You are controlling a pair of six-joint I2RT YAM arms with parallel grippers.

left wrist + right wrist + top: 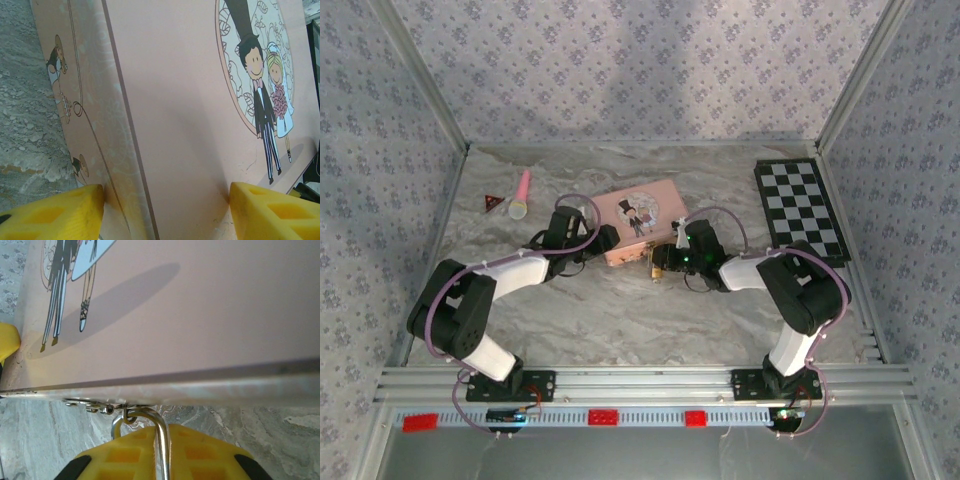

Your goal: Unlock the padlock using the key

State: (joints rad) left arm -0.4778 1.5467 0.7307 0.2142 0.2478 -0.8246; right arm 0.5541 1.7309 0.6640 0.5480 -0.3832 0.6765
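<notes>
Around my work, seen from above: a black-and-white checkered board (pixel 800 210) lies at three o'clock of the pink tin (pixel 642 218), well apart from it. A pink toy microphone (pixel 523 193) with a yellow head and a small red triangle (pixel 492 203) lie out at ten o'clock, near the worktop's (pixel 620 320) far left corner. The worktop itself is marbled grey.

The tin is what crowds me. My left tool (pixel 165 200) comes at its nine o'clock end. The yellow fingers (pixel 50 212) are spread wide with the tin between them, one pad against the decorated side wall and the other against the far side by the lid, so it clamps the tin. The lid carries a cartoon bride and groom in a round frame.

The padlock (pixel 162 440) hangs at the tin's six o'clock edge, just under the lid rim. My right wrist camera shows its thin silvery shackle hooked through a small metal loop (pixel 129 418) on the tin's front. My right tool (pixel 164 436) is pressed together on it, one leg of the shackle running down between the two yellow pads. The pads hide the brass body there. From above it is a small gold speck at the fingertips.
</notes>
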